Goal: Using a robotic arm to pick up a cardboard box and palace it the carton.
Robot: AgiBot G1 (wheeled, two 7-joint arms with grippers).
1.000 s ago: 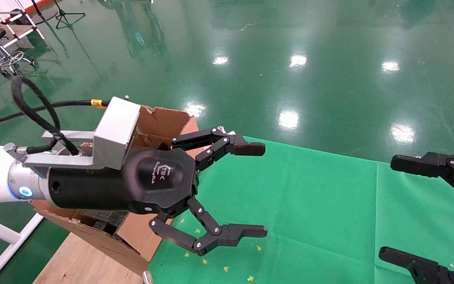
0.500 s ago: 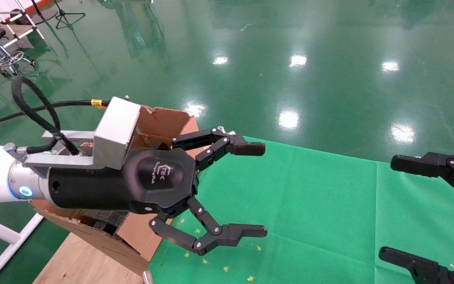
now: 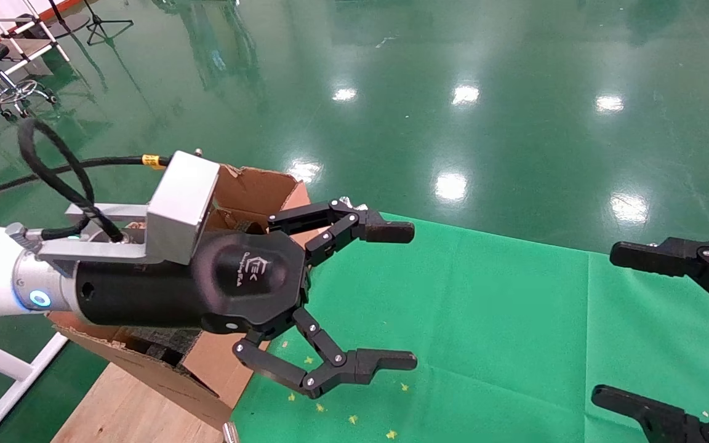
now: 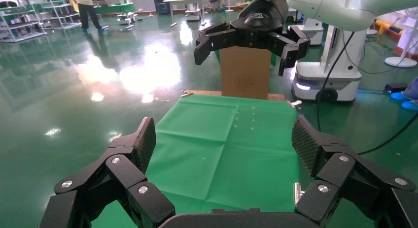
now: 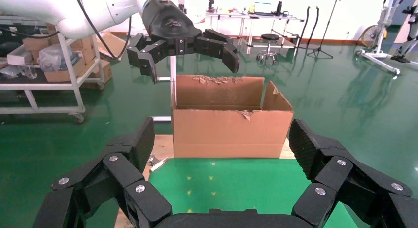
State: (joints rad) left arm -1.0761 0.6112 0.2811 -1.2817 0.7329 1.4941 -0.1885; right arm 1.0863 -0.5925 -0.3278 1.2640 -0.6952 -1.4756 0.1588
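Observation:
My left arm, white with a blue light ring, reaches in from the left of the head view. Its black gripper (image 3: 414,296) is open and empty above the green cloth (image 3: 484,320). The large torn-edged carton (image 3: 256,187) stands just behind and under that arm, with black foam (image 3: 164,344) inside; it also shows in the right wrist view (image 5: 231,129). My right gripper (image 3: 604,323) is open and empty at the right edge. No small taped cardboard box shows on the cloth.
The cloth covers a wooden table (image 3: 127,406) with small yellow marks near the carton. In the left wrist view an upright brown box with a round mark (image 4: 245,73) stands past the cloth's far end, behind the right gripper (image 4: 251,43). A glossy green floor lies all round.

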